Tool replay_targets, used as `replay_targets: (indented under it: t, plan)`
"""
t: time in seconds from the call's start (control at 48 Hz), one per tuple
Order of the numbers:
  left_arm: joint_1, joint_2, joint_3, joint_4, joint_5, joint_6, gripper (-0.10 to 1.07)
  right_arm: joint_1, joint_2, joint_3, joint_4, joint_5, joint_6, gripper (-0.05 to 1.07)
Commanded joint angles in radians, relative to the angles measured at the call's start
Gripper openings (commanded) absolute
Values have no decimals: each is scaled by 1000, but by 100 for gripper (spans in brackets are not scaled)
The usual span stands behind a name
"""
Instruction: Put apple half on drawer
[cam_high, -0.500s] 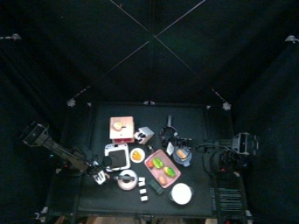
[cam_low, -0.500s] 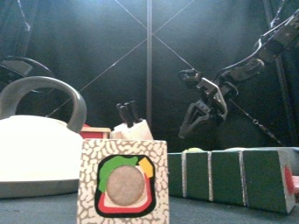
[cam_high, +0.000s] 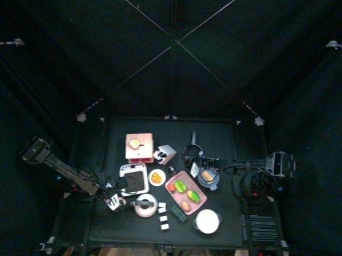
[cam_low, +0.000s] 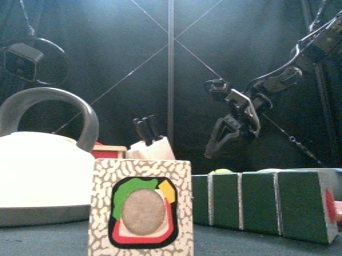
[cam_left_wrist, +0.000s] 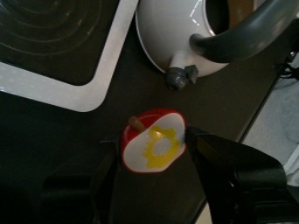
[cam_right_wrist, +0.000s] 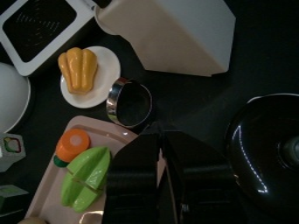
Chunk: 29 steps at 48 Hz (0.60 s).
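The apple half (cam_left_wrist: 155, 145), red rim and yellow flesh up, is held between the jaws of my left gripper (cam_left_wrist: 146, 164), which is closed on it. In the top view my left gripper (cam_high: 112, 196) is at the table's front left. The drawer (cam_high: 138, 145), a salmon-pink block, stands toward the back left, well away from the gripper. My right gripper (cam_right_wrist: 160, 144) is shut and empty, and hangs by the far end of the pink tray (cam_right_wrist: 52, 179); it also shows in the top view (cam_high: 214, 176).
A white kettle (cam_left_wrist: 187, 26) and a white square stove with rings (cam_left_wrist: 59, 44) lie just beyond the apple half. Near my right gripper are a white knife block (cam_right_wrist: 163, 35), a metal cup (cam_right_wrist: 131, 102), a small plate (cam_right_wrist: 107, 59) and a black pot (cam_right_wrist: 268, 140). A patterned box (cam_low: 140, 205) stands at the front.
My left arm has shifted a little; in the front view its upper part now shows higher at the top left. The right arm has not moved.
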Motion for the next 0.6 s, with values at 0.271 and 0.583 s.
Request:
replay_targets:
  t: [0.271, 0.583]
  plan:
    - [273, -107, -150, 230, 150, 3, 77, 2, -14, -17, -6, -3, 0, 37]
    - [526, -51, -187, 408, 44, 3, 77, 2, -14, -20, -8, 8, -2, 37]
